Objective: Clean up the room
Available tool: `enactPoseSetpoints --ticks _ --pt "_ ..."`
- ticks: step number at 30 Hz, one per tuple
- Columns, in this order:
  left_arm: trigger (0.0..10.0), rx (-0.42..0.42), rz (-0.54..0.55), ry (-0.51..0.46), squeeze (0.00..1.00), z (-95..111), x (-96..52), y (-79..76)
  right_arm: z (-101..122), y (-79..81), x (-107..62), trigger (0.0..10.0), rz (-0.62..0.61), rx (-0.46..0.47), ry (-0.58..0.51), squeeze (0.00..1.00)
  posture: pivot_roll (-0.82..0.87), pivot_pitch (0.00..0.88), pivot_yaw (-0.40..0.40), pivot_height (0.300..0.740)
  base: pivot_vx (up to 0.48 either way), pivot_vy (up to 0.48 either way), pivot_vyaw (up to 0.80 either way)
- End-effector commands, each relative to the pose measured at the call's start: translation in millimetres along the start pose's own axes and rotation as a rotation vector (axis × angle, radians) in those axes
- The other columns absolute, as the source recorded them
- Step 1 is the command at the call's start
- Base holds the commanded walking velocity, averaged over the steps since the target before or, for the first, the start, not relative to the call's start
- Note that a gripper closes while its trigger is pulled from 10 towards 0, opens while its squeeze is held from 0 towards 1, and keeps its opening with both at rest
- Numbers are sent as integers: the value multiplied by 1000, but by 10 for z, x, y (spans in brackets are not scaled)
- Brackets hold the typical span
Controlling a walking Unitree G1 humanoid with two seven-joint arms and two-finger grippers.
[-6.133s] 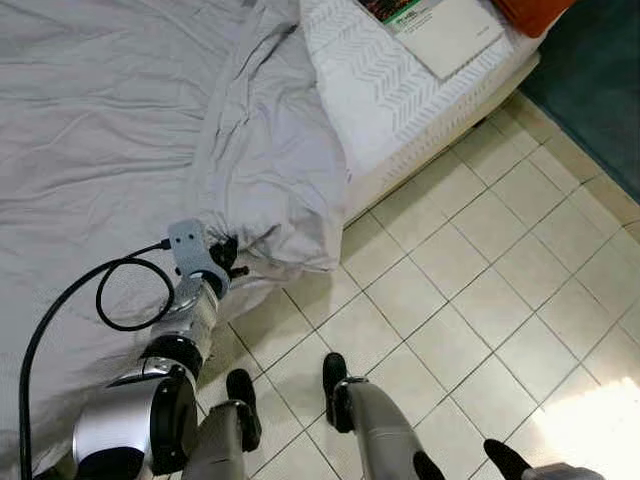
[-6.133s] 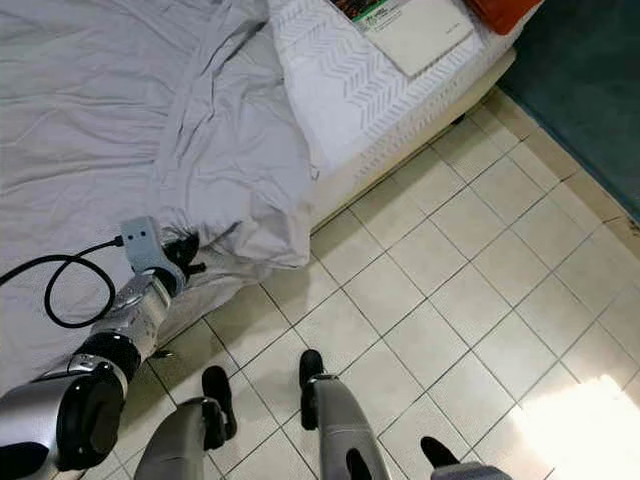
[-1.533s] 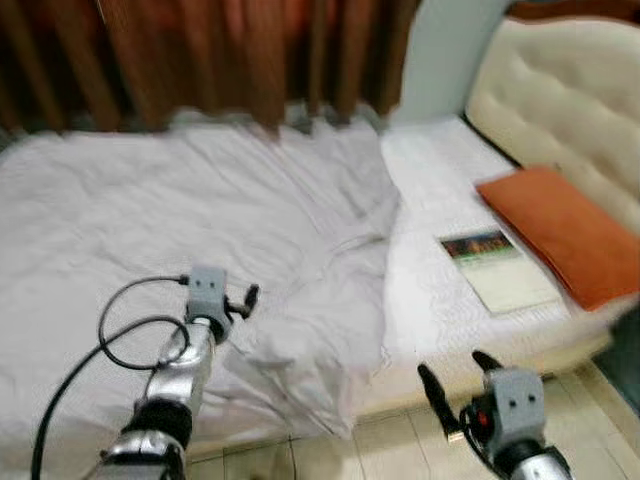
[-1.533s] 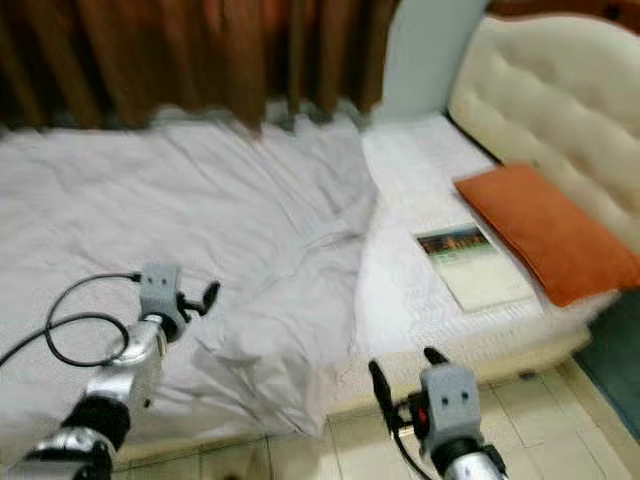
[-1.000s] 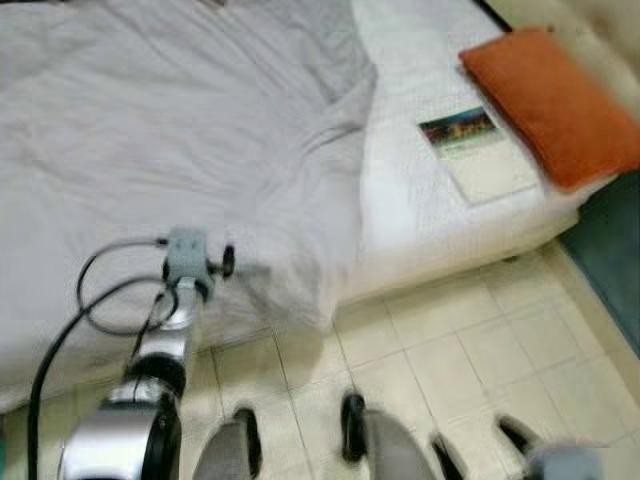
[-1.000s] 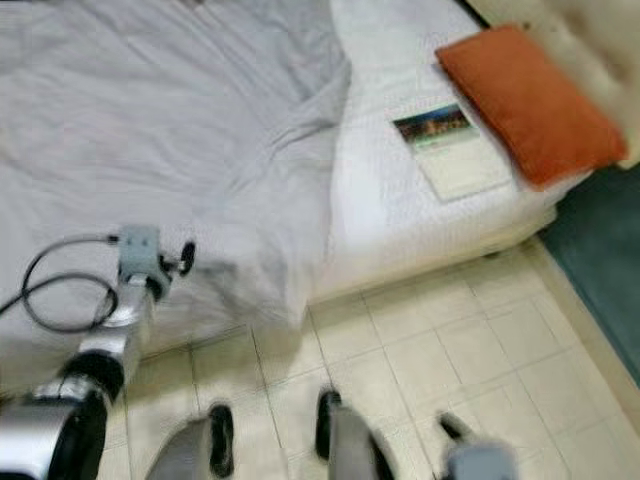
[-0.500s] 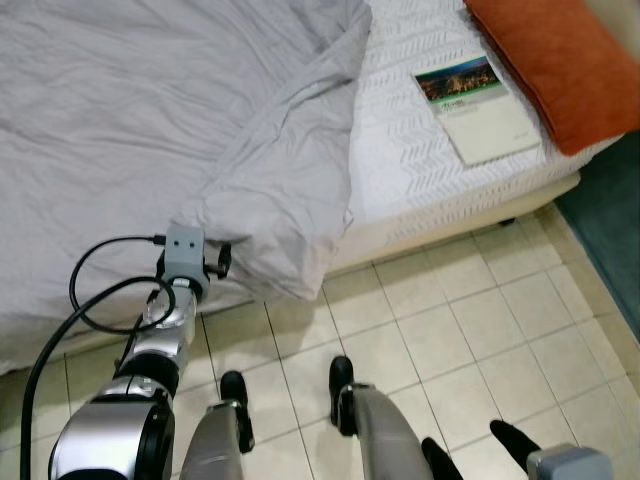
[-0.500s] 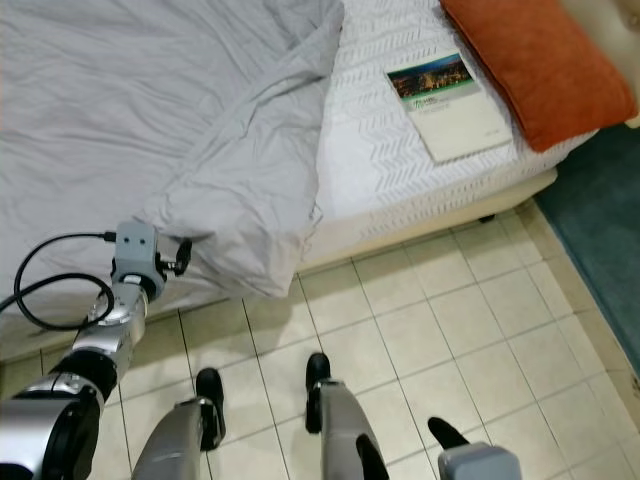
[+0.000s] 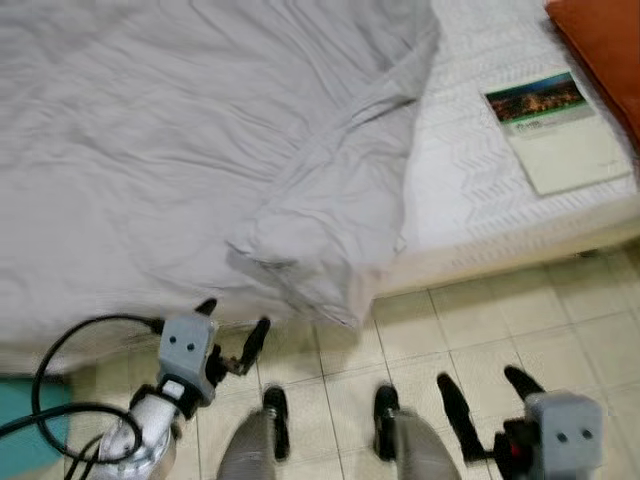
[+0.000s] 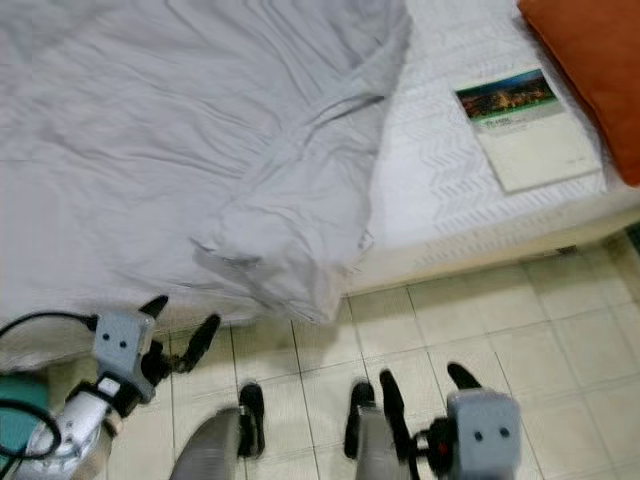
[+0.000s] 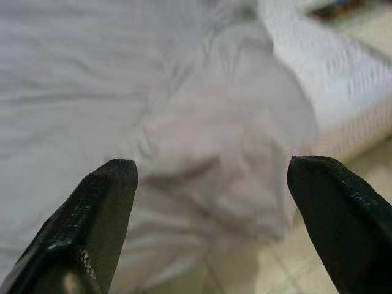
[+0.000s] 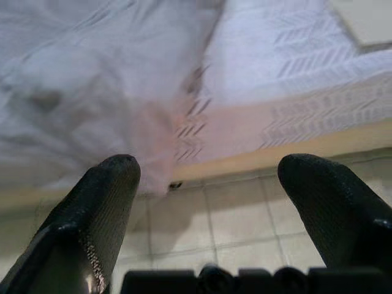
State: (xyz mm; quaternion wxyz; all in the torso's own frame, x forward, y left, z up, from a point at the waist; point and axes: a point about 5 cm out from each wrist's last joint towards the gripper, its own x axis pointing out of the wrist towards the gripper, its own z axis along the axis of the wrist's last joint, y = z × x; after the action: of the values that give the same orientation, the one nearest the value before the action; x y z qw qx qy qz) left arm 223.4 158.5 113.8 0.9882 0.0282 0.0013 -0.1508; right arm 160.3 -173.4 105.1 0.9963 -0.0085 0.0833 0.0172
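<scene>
Both tools hang high over the tiled floor point(image 9: 560, 330) beside the bed point(image 9: 480, 190), fingers spread wide and holding nothing. The left tool point(image 9: 232, 332) points at the bunched corner of the grey sheet point(image 9: 310, 240), which droops over the mattress edge. The right tool point(image 9: 480, 400) is well above the robot's feet. A book point(image 9: 555, 125) lies on the bare mattress beside an orange pillow point(image 9: 605, 40). A shallow pinch could catch only a fold, and a hard tug might drag the sheet onto the floor.
</scene>
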Motion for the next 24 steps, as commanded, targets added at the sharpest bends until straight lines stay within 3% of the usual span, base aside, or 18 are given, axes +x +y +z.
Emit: enactPoseSetpoints --ticks 1,2,3,4,5,6,7,11,14,18,24 --pt "10000 15 42 58 0 -83 -88 48 -114 -27 -5 10000 -28 10 28 0 30 112 38 740 0 0 0" --pt "10000 5 74 60 0 -52 -58 56 -133 -20 159 10000 -35 22 0 0 49 26 24 740 0 0 0" --pt "10000 13 87 62 0 -53 -39 67 -118 -14 242 10000 -33 21 -23 0 59 0 10 740 0 0 0" --pt "10000 13 87 62 0 -53 -39 67 -118 -14 242 10000 -33 21 -23 0 59 0 10 740 0 0 0" --pt "10000 18 105 68 0 -85 15 86 -93 -8 394 10000 -26 13 -63 0 65 0 4 740 0 0 0" --pt "10000 18 105 68 0 -85 15 86 -93 -8 394 10000 -26 13 -63 0 65 0 4 740 0 0 0" --pt "10000 16 128 70 0 -131 72 106 -89 -7 506 10000 -18 -4 -92 0 72 0 -1 740 0 0 0" --pt "10000 -5 152 57 0 -137 148 128 -88 -23 615 10000 -23 -9 -107 0 76 0 -12 740 0 0 0" --pt "10000 -31 253 20 0 -89 222 195 -23 -40 831 10000 2 -16 -155 0 91 0 -44 740 0 0 0" --pt "10000 -50 233 21 0 -108 277 165 -24 -43 898 10000 31 -24 -156 0 93 0 -51 740 0 0 0" --pt "10000 -103 243 51 0 -181 320 191 -19 -48 937 10000 41 -22 -161 0 71 0 -40 740 480 0 0"
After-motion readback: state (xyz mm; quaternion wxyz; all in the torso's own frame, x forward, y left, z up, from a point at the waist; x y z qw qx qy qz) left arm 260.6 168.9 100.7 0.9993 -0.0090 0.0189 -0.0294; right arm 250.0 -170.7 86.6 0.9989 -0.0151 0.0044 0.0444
